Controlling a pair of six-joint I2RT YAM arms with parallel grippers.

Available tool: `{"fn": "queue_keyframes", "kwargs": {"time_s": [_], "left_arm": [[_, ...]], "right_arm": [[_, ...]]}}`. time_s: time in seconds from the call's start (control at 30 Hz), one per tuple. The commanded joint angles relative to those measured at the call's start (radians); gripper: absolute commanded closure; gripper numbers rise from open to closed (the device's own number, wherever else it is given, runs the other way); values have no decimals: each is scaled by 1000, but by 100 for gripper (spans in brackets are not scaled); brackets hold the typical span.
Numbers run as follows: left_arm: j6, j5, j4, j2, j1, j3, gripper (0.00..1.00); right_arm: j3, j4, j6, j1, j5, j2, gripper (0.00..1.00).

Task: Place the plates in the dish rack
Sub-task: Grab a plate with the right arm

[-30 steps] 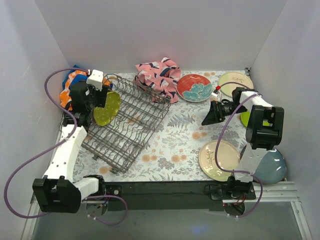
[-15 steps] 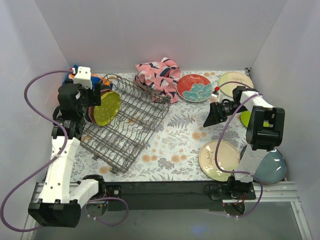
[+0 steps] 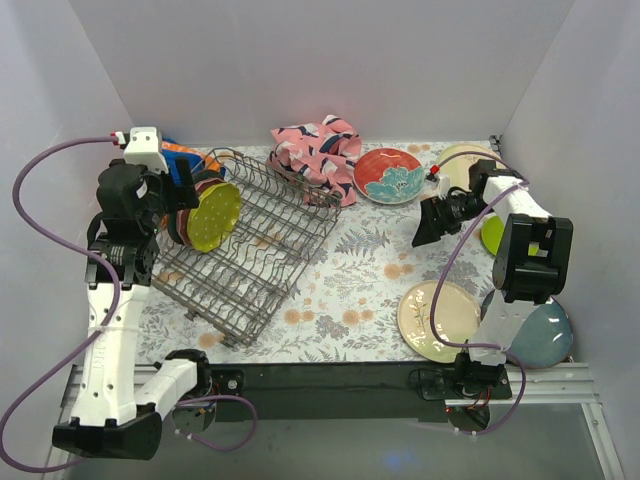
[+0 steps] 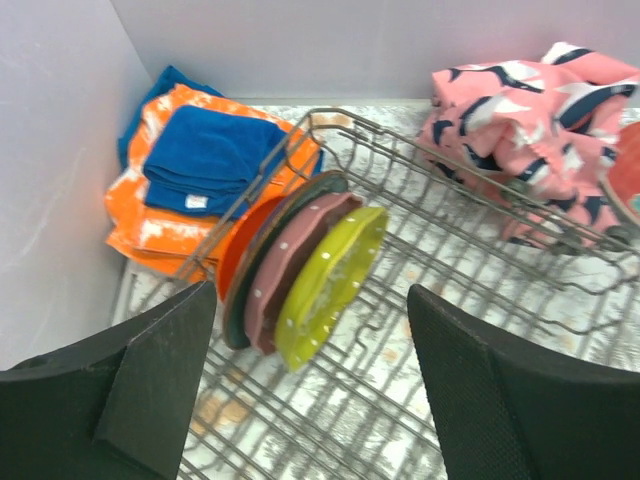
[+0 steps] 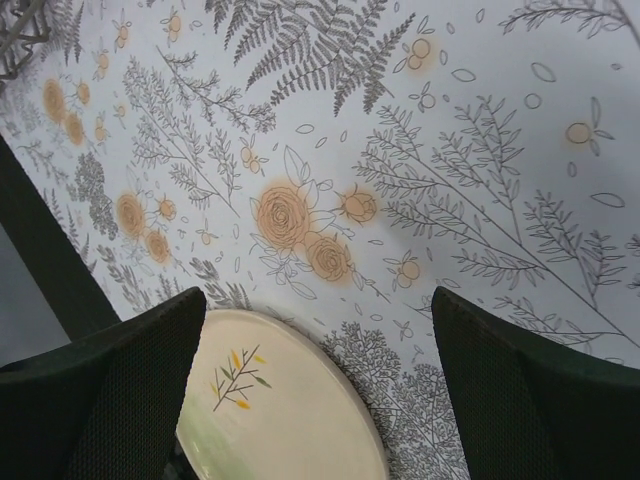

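The grey wire dish rack (image 3: 255, 250) is set askew on the left of the fern-printed table cover (image 3: 360, 270). A lime-green round plate (image 4: 330, 285) is stood at its left end, with open tines rightward. The left gripper (image 4: 312, 293) is spread wide above that end. The right gripper (image 5: 315, 300) is spread wide, well right of the rack.

Soft, even light from above: pale walls bright, floral counter (image 3: 370, 270) uniformly lit. Faint, short shadows lie beneath the dish rack (image 3: 250, 255), centre left. Wrist views are sharp (slight sheen on the yellow-green plate (image 4: 330, 285)); a small bluish reflection sits at bottom centre.
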Motion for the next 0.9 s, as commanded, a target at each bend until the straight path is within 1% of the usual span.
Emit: {"fn": "queue_keyframes", "kwargs": {"time_s": [0.0, 0.07, 0.13, 0.33, 0.37, 0.53, 0.57, 0.67, 0.7, 0.83, 0.87], "left_arm": [[-132, 90, -125, -37, 6, 56, 22], [-195, 123, -139, -49, 6, 53, 21], [-260, 185, -141, -77, 6, 35, 21], [-402, 316, -109, -137, 6, -39, 21], [-442, 327, -104, -140, 6, -45, 20], [-528, 408, -73, -148, 6, -93, 20], [-539, 440, -66, -151, 6, -112, 20], [-579, 465, -36, -165, 6, -140, 20], [-596, 475, -27, -166, 6, -154, 20], [-645, 505, -3, -174, 6, -183, 20], [-654, 514, 3, -175, 6, -188, 20]], "right_arm": [[75, 43, 21, 11, 50, -39, 2], [92, 50, 27, 14, 68, -35, 2], [114, 65, 33, 22, 85, -30, 2], [141, 157, 56, 48, 162, -30, 2], [141, 192, 63, 51, 185, -32, 2], [138, 330, 122, 60, 252, -39, 1], [128, 389, 132, 63, 277, -42, 2], [123, 500, 203, 67, 297, -33, 2], [137, 511, 264, 67, 294, -21, 2], [206, 537, 375, 74, 272, 65, 2], [209, 574, 404, 74, 338, 71, 2]]}}
